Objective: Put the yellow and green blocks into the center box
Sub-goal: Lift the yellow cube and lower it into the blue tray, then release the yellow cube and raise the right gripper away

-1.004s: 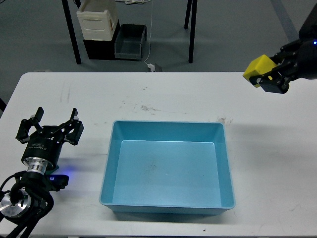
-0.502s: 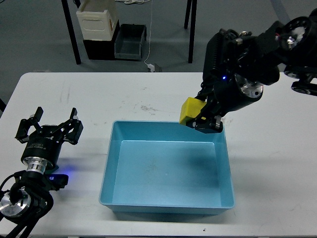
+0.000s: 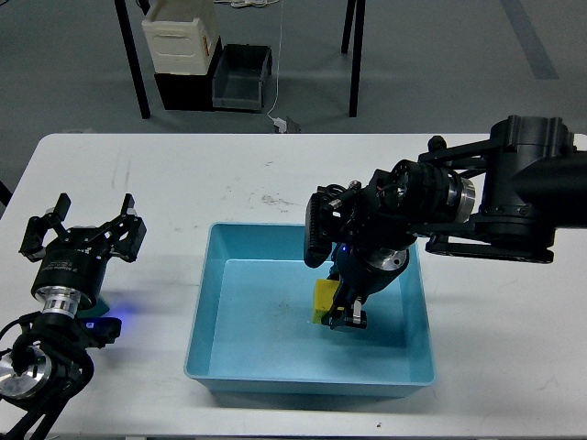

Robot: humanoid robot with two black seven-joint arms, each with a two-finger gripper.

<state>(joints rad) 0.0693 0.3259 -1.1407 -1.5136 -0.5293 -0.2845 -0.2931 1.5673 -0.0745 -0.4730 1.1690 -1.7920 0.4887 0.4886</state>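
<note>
Over on the left, the left end effector (image 3: 81, 229) hangs above the white table (image 3: 165, 174) with its fingers spread wide and nothing between them. Just beneath it, a sliver of green (image 3: 103, 302) peeks out by the wrist; that may be the green block, though too little shows to be sure.

Moving to the middle, the blue box (image 3: 310, 380) sits square on the table, and here is the action: the right end effector (image 3: 341, 314) is down inside it, clamped on the yellow block (image 3: 325, 301), which hangs low over the box floor, right of its middle. Whether the block touches the floor, I cannot tell.

So this looks like the yellow placement at its final beat. The next move calls for parting the fingers and lifting straight up, clear of the box's right wall. Then the green one.

Beyond the table's far edge stand a cream bin (image 3: 181, 37) and a dark crate (image 3: 241, 78) on the floor, well out of the way.
</note>
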